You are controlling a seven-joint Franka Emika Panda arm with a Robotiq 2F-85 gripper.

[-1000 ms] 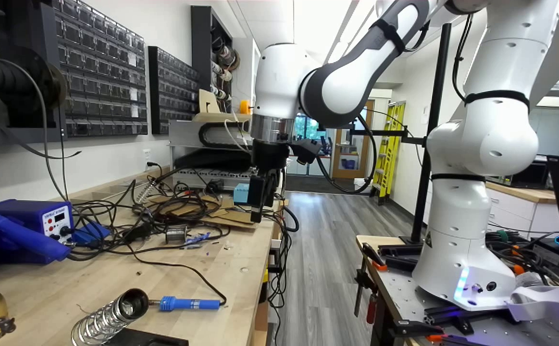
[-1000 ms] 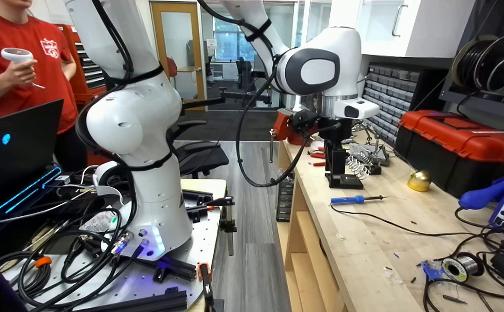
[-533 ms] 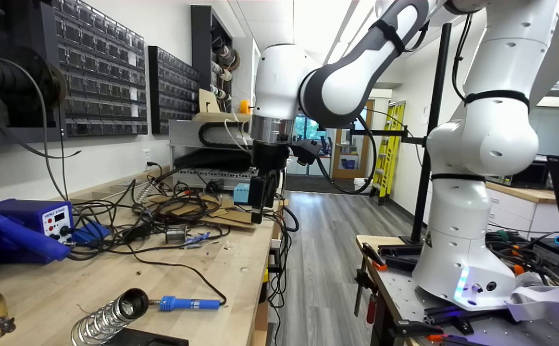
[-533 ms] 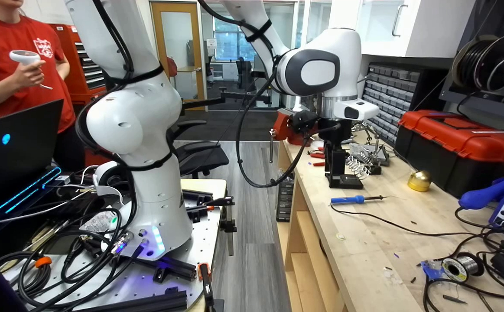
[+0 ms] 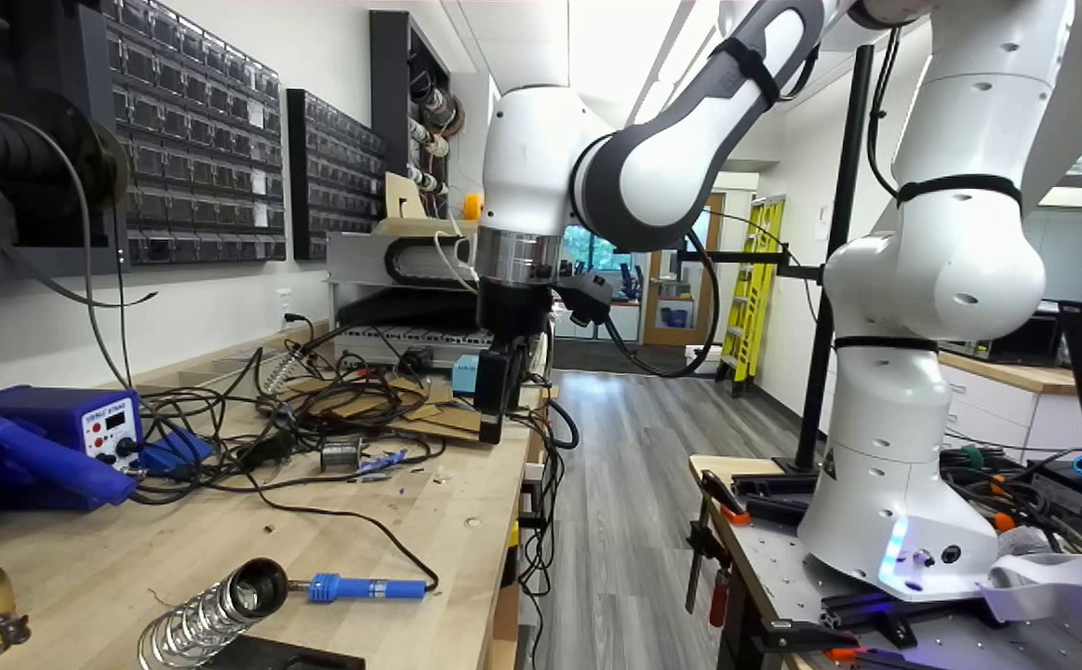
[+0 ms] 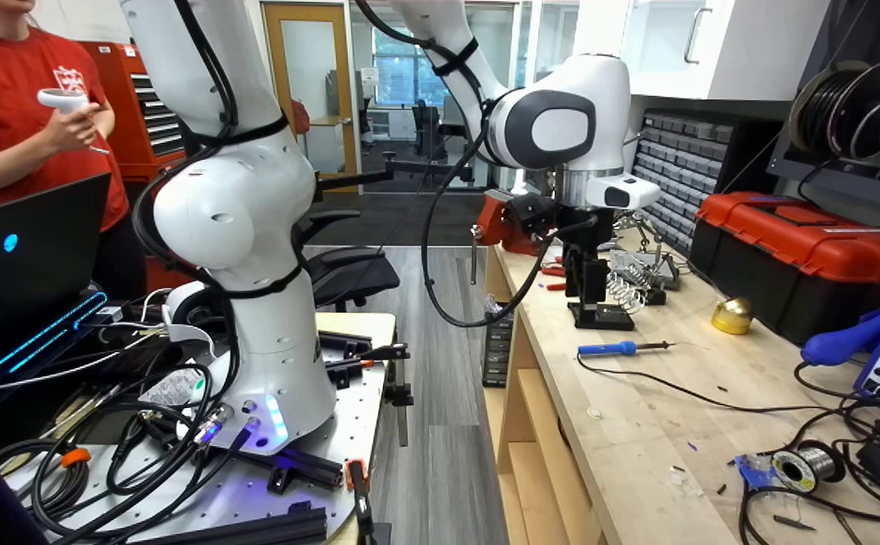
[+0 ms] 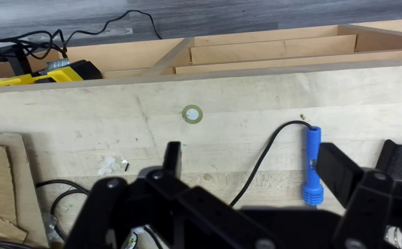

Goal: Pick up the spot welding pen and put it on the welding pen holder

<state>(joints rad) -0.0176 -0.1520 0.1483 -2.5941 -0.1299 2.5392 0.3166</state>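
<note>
Blue welding pen (image 7: 313, 162) near the table's front edge (image 7: 221, 82); gripper (image 7: 254, 162), spread, I'd centre over the handle (image 6: 607, 349) before lowering.

The blue welding pen (image 5: 376, 588) lies on the near part of the worktop (image 5: 224, 521), handle end to the right. Its shaft passes out of sight behind the mouth of the welding pen holder (image 5: 208, 612), whose wire coil is tilted. The cord (image 5: 345, 513) leads to the far cable tangle (image 5: 345, 395). The gripper (image 5: 500, 409) points downward above the far part of the worktop, near the right edge.
</note>
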